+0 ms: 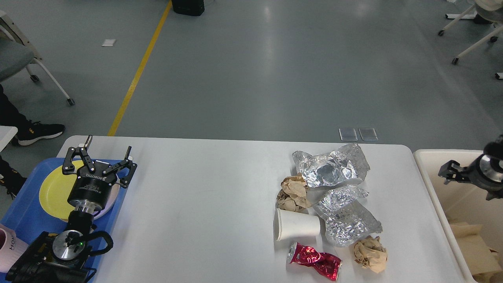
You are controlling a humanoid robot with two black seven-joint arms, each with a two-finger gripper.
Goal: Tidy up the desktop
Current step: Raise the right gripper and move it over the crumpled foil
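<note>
Head view: left gripper point(98, 155) jaws spread wide, empty, above yellow plate point(53, 190).

right pincer point(448, 173) blurred, pink cup point(8, 247) cut off

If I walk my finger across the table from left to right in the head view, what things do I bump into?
Blue tray → yellow plate → left gripper → white paper cup → cream bin → right gripper.
</note>
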